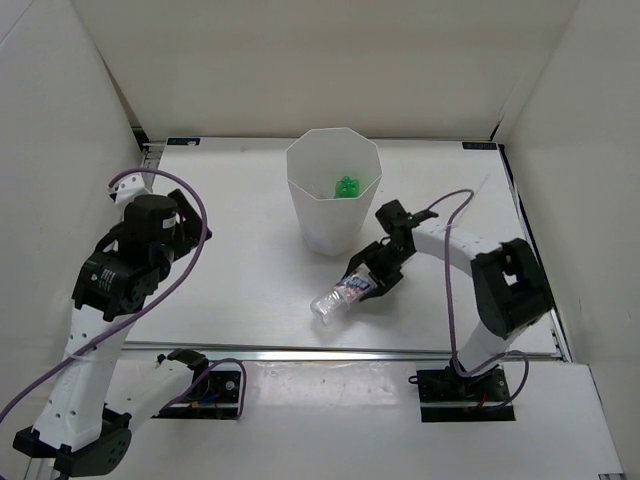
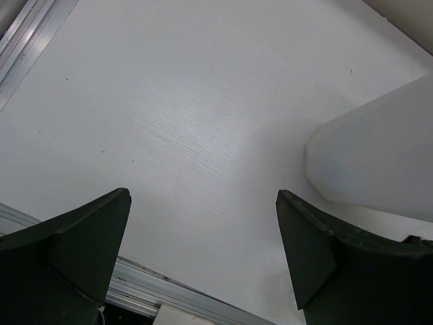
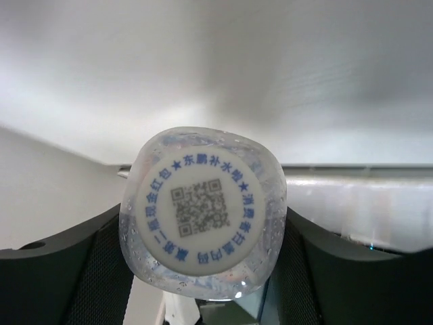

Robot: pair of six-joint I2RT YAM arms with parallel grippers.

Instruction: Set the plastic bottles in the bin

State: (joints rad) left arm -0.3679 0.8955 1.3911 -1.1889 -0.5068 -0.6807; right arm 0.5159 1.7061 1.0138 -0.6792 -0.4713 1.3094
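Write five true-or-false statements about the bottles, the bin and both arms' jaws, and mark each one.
1. The right jaws are shut on a clear bottle. True.
2. The bin lies tipped on its side. False: it stands upright, with its open mouth facing up.
3. A green bottle lies inside the bin. True.
4. The left jaws hold an orange bottle. False: they are open and empty, above the bare table.
5. The clear bottle is right above the bin's mouth. False: it is outside the bin, on its near side, by the base.
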